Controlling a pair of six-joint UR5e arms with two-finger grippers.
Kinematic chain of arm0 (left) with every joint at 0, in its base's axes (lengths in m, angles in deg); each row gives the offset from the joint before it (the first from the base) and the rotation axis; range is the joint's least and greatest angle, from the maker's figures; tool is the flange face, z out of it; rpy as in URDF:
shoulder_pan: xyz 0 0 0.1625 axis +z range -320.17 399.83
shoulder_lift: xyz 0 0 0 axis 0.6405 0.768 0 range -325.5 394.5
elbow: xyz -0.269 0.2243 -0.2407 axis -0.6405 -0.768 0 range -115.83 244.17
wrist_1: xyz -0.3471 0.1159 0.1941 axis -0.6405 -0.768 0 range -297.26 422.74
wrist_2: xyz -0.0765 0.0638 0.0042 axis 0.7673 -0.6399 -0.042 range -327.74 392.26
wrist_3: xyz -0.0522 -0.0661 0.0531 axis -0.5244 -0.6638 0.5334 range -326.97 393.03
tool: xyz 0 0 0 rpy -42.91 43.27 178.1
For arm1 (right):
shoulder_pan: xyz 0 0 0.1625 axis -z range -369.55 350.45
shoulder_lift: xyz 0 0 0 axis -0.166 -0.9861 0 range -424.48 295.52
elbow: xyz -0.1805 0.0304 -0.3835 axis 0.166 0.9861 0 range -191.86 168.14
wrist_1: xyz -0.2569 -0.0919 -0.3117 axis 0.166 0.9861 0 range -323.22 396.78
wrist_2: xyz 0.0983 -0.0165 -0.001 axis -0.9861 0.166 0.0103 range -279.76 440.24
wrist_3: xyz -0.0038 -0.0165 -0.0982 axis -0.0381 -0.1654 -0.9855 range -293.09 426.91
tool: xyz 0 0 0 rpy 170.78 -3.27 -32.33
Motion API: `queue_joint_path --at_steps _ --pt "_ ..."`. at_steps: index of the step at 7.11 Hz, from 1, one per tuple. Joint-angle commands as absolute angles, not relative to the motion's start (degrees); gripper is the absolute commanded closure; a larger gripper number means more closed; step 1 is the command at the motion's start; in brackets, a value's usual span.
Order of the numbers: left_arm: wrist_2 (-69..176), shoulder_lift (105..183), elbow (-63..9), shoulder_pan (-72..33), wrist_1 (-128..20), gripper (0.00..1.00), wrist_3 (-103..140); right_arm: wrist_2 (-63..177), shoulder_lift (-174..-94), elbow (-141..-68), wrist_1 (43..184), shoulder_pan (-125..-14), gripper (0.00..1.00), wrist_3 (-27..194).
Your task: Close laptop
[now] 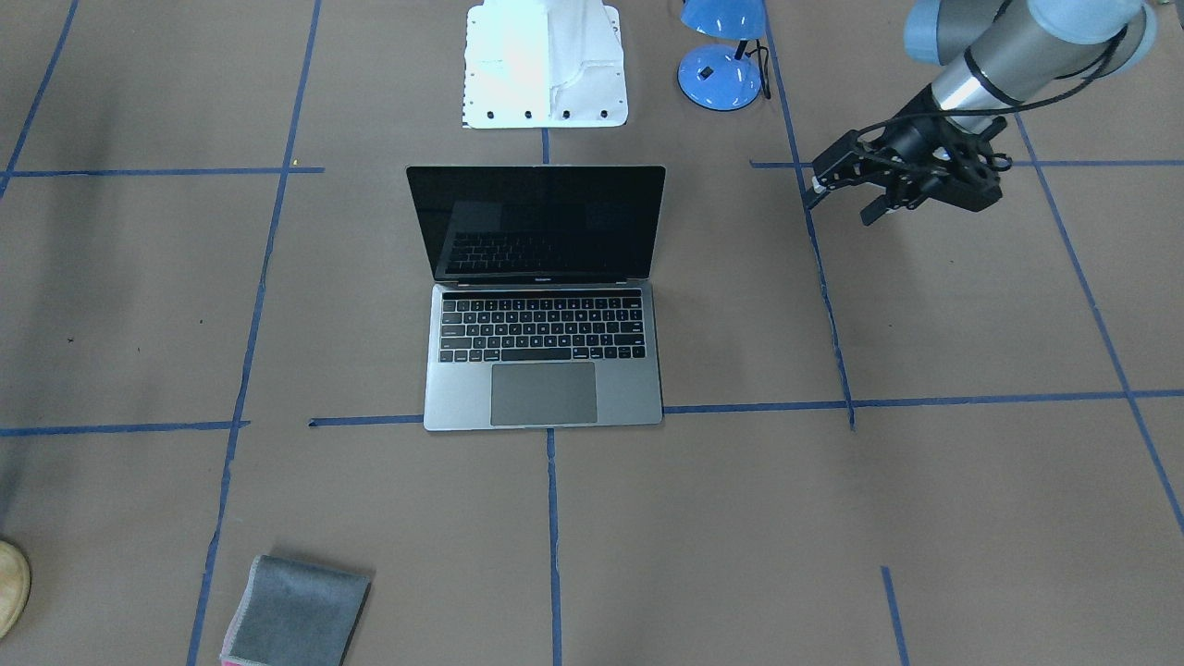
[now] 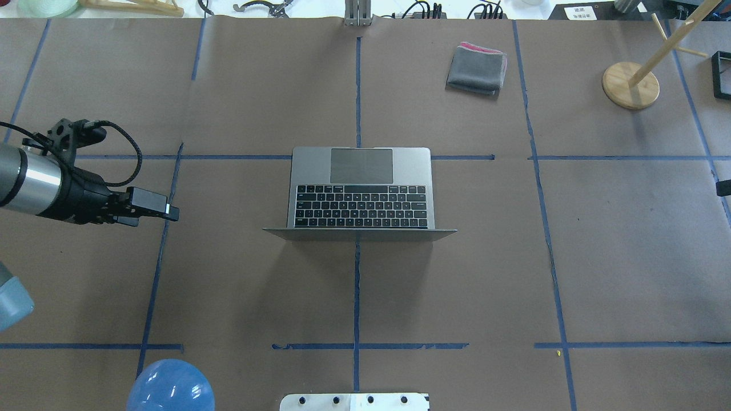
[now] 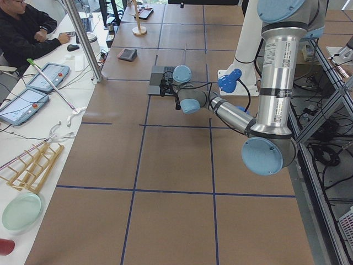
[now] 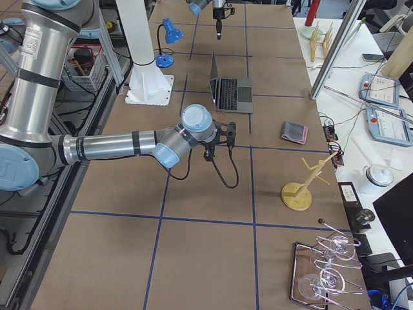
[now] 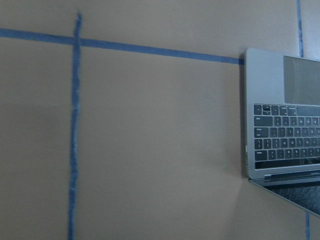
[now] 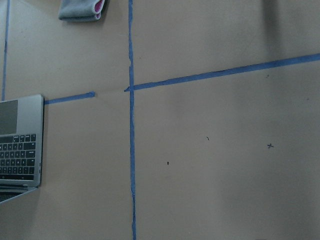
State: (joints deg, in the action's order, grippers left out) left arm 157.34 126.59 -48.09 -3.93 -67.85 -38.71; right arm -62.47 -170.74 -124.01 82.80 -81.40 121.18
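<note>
Jaws off crosswise laptop (image 1: pixel 544 344), hinge robotward

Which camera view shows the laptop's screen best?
The exterior front-facing view: the laptop is open toward it, so the whole black screen shows. The overhead view sees only the lid's top edge beside the keyboard. The side views show it small, and the wrist views catch only a sliver.

Bright, even light from above washes the brown paper-covered desk (image 2: pixel 628 257); shadows are soft and faint. The white robot base (image 1: pixel 546 65) is overexposed. The slim grey metal laptop (image 1: pixel 543 324) mirrors its keys in its glossy screen. Both wrist views look soft and hazy.
</note>
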Motion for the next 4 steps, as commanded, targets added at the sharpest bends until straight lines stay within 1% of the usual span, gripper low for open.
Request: queue_joint_path --at_steps 1,2,3,4 --pt "155.6 126.7 -48.3 -1.8 -69.6 0.02 -41.0 -47.7 -170.7 -123.2 65.9 -66.1 0.00 141.6" --pt "155.6 126.7 -48.9 -1.6 -69.6 0.02 -41.0 -44.3 -170.7 -123.2 60.7 -61.5 0.01 145.8" --pt "155.6 126.7 -48.9 -0.8 -71.5 0.03 -41.0 -44.3 -170.6 -123.0 55.9 -57.8 0.06 146.0" --pt "155.5 126.7 -48.9 1.3 -72.7 0.07 -41.0 -44.0 -169.0 -123.1 54.8 -54.0 0.12 146.1"
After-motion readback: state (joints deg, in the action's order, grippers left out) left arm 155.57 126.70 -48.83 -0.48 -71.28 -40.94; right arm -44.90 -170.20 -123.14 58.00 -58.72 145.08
